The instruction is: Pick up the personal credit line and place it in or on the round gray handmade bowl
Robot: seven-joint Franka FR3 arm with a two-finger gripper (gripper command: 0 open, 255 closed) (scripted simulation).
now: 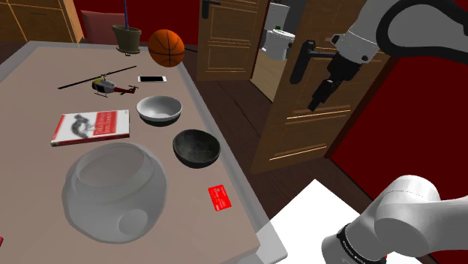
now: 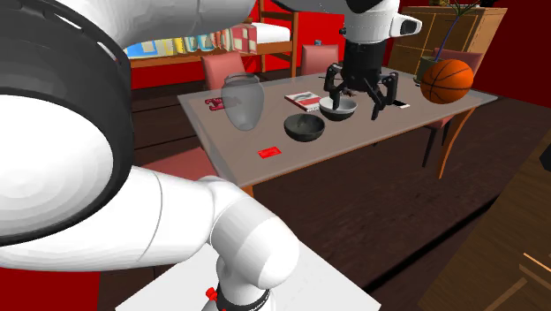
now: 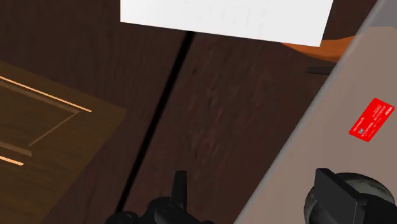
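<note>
**Shoulder view.** The claw [image 1: 321, 96] hangs beyond the long edge of the counter [image 1: 45, 82], over the floor and in front of a wooden door [image 1: 300, 127]. The red card [image 1: 220, 196] lies flat just inside that same edge, toward the corner nearest the stand. It is apart from the dark gray bowl [image 1: 196, 148] and the large glass jar [image 1: 112, 191]. A paler bowl [image 1: 159, 109] sits further along the counter. The dark one is judged to be the target.

**Second exterior view.** The claw [image 2: 358, 99] has its fingers spread wide and nothing between them. The card [image 2: 269, 153] sits alone near the counter's edge.

**Wrist view.** Both fingers [image 3: 180, 186] stand apart and empty. The card [image 3: 372, 119] lies off to one side, not between them.

**Procedure.**
1. Bring the claw in over the counter until the card is centred between the fingers.
2. Turn the wrist so the fingers span the card's short dimension.
3. Descend vertically. The card is thin and flat, so the fingertips must reach the counter surface before closing.
4. Caution: the card is close to the edge, and a sideways nudge could push it off.
</note>
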